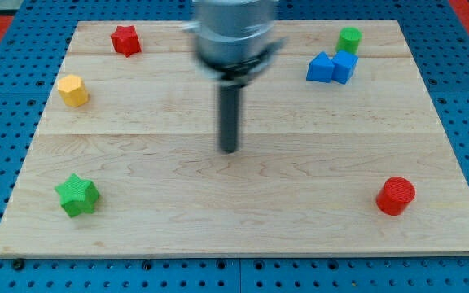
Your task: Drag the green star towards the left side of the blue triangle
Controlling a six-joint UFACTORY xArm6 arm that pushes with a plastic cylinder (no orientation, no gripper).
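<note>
- The tabletop [243, 203] is a pale wooden board on a blue perforated base.
- Green star [77, 195]: lower left of the frame, near the board's corner.
- Yellow block [72, 90]: left side, upper half, shape unclear.
- Red star [125, 40]: upper left, near the top edge.
- Green cylinder [349, 39]: upper right.
- Blue triangle [321, 67] and blue cube [344, 66]: touching, just below the green cylinder.
- Red cylinder [396, 195]: lower right.
- My tip [230, 150]: mid-board, well apart from every block.
</note>
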